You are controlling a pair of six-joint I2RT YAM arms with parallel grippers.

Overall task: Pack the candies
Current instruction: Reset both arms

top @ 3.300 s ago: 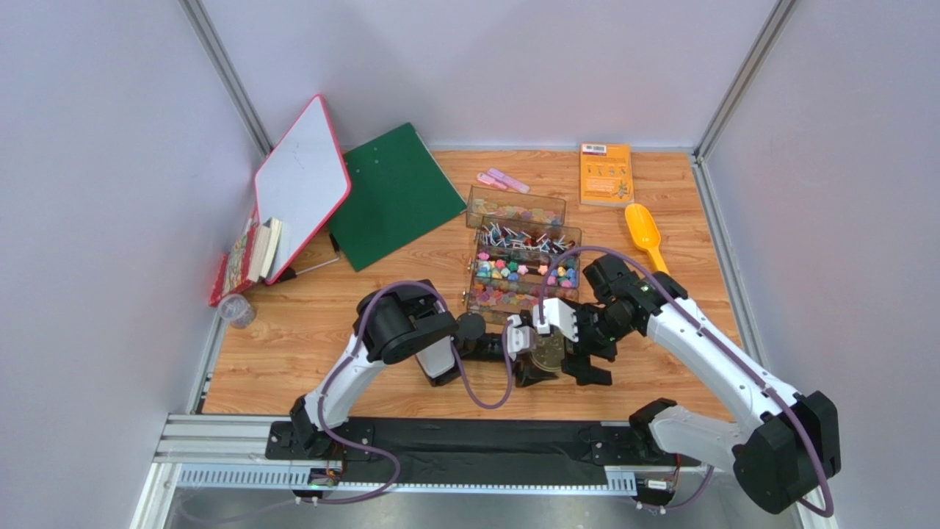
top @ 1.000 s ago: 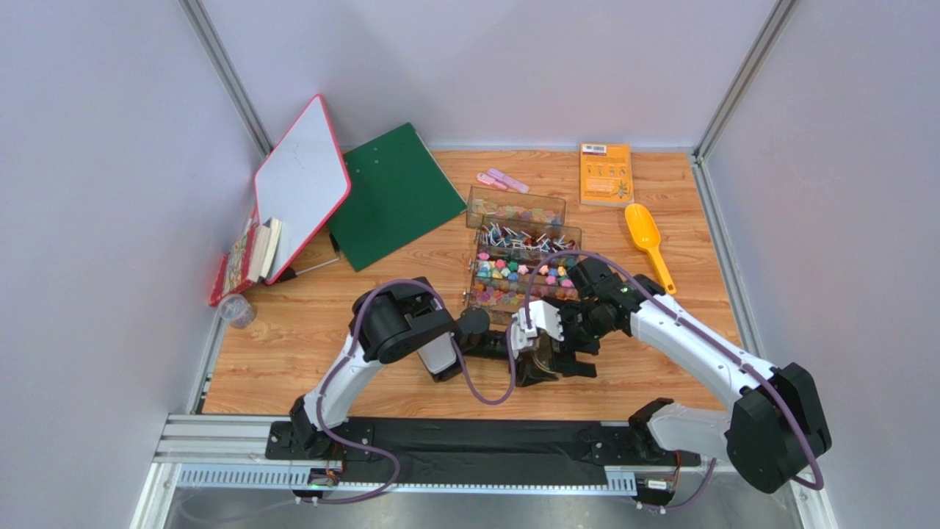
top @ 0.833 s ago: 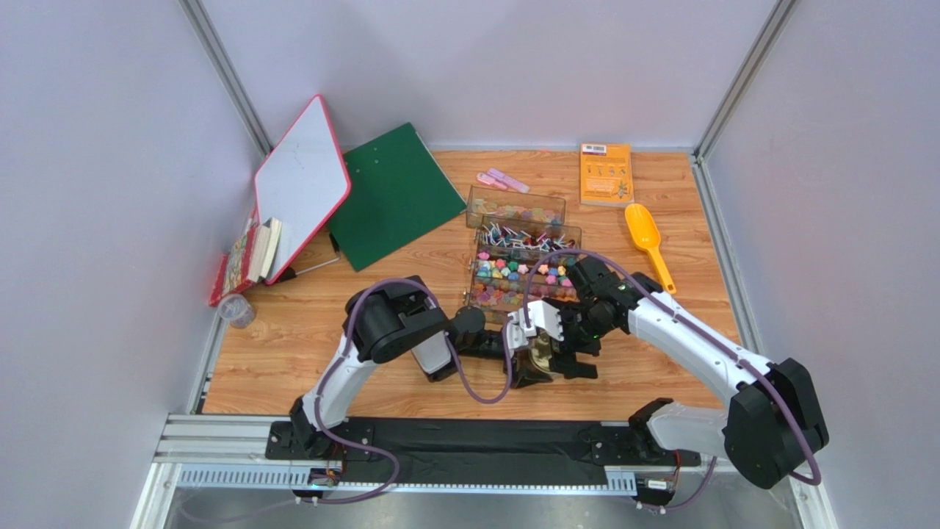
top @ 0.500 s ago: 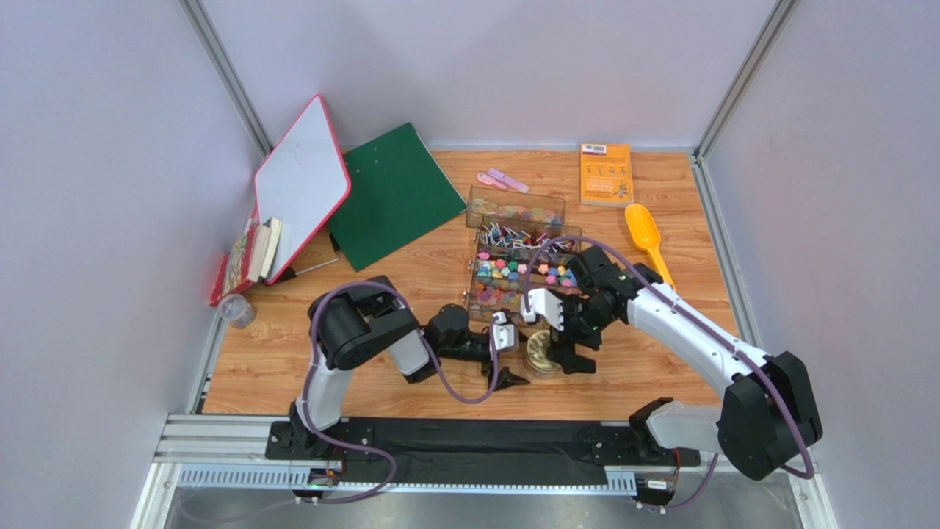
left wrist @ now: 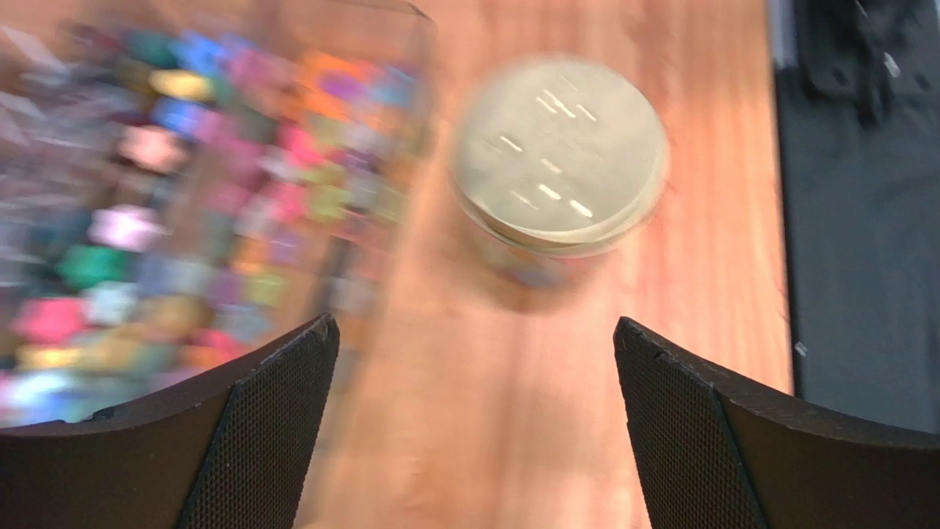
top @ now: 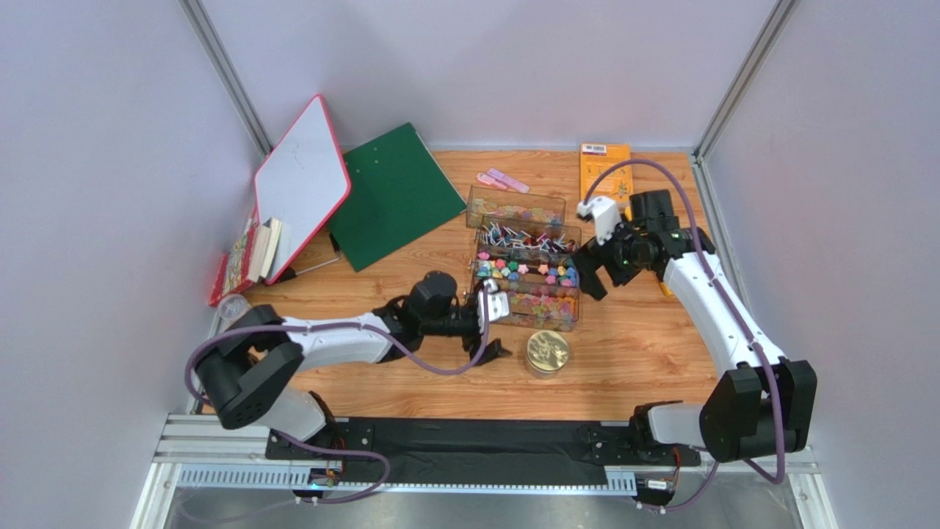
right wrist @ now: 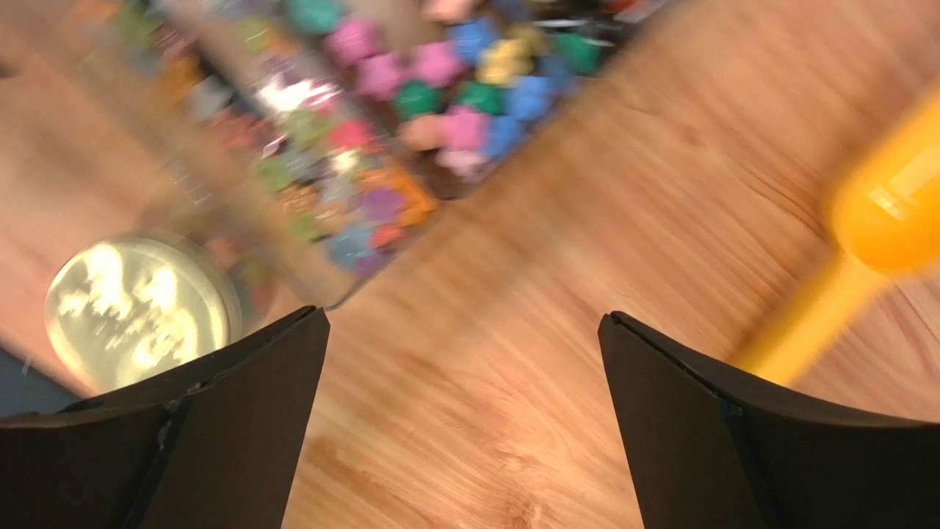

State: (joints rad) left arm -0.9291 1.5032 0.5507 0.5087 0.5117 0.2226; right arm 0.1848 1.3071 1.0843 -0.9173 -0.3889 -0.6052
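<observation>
Nearest me on the wooden tabletop [top: 651, 369] stands a low jar [left wrist: 541, 259] closed by a round gold lid [top: 547, 353]. In the left wrist view some colour shows through the jar's side, but it is too blurred for me to name. The left gripper [left wrist: 474, 331] hangs low just to the left of the jar, clear of it. Its two fingers are spread wide with nothing between them.

Just behind the lid runs a row of clear plastic boxes [top: 516, 195], one after another toward the back wall. The candies [top: 519, 270] lie inside them, a loose mix of pink, blue, green, yellow and orange pieces (both wrist views smear them, so I read the colours from above).

At the right side of the boxes the right gripper [right wrist: 461, 325] hovers over bare wood. Its fingers are parted and empty. The boxes are to one side of it and the yellow scoop [right wrist: 894, 209] lies on the table to the other. From above, the right arm covers most of that scoop.

Farther back I see an orange booklet [top: 605, 163] by the rear wall, two pink strips [top: 502, 180] behind the boxes, a green clipboard [top: 395, 193], and a red-rimmed whiteboard [top: 300, 187] tilted up beside a small pile of books [top: 248, 259] at the far left.
</observation>
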